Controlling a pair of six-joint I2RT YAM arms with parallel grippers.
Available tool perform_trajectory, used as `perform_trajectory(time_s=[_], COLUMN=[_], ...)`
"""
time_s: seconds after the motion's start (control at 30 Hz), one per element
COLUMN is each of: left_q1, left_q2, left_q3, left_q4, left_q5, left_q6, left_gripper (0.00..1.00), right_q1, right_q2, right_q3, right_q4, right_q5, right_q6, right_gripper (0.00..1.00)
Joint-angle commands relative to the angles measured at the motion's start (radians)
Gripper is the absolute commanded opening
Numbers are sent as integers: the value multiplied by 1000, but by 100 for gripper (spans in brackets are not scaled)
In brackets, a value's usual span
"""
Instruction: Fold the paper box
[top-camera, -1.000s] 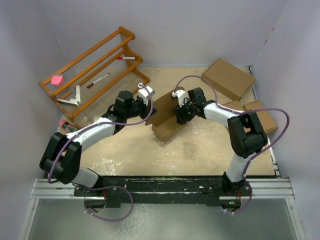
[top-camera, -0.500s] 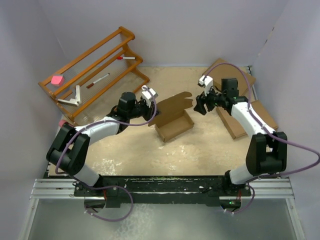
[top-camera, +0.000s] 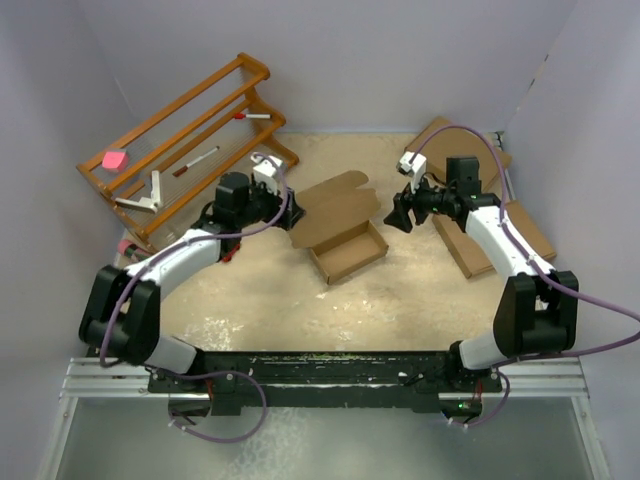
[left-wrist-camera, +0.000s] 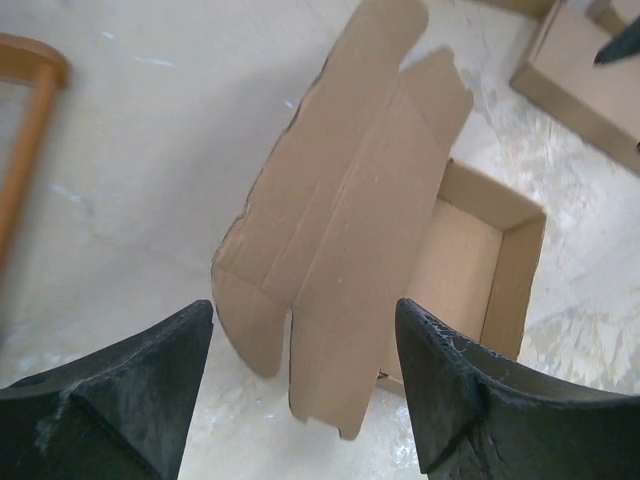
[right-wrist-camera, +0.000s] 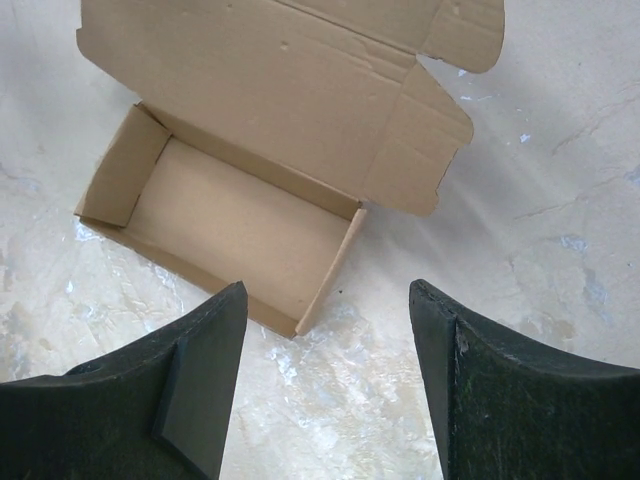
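Observation:
The paper box (top-camera: 347, 250) sits in the middle of the table as a shallow brown tray, its lid (top-camera: 327, 207) leaning back open with notched flaps. In the left wrist view the lid (left-wrist-camera: 340, 210) leans open to the left of the tray (left-wrist-camera: 470, 260). My left gripper (top-camera: 284, 206) (left-wrist-camera: 303, 310) is open just left of the lid, not touching it. My right gripper (top-camera: 398, 215) (right-wrist-camera: 328, 290) hangs open to the right of the box (right-wrist-camera: 240, 225), apart from it, with nothing between its fingers.
A wooden rack (top-camera: 190, 130) holding markers and a pink block (top-camera: 115, 159) stands at the back left. A larger brown box (top-camera: 440, 140) lies at the back right, and flat brown boxes (top-camera: 500, 235) lie under the right arm.
My left gripper has opened, let go of the lid and drawn back left. My right arm has risen and shifted slightly to the right, and the lid now leans back open.

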Motion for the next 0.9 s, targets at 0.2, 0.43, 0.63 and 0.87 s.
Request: perform_trajectory(time_s=[0.2, 0.43, 0.63, 0.87], left_q1=[65, 77, 119, 201], left_q2=[-290, -308, -141, 49], left_q3=[-91, -57, 58, 207], left_q4=[-300, -584, -756, -808], left_q5=[-274, -426, -555, -426], left_q6=[-217, -226, -68, 36], left_gripper=[77, 77, 77, 76], right_q1=[-12, -15, -17, -21], right_q2=[-27, -27, -25, -36], right_q3=[6, 6, 7, 7], right_q4=[-4, -6, -6, -10], right_q5=[-52, -60, -57, -58], right_q6=[-13, -14, -17, -21], right_gripper=[70, 71, 71, 71])
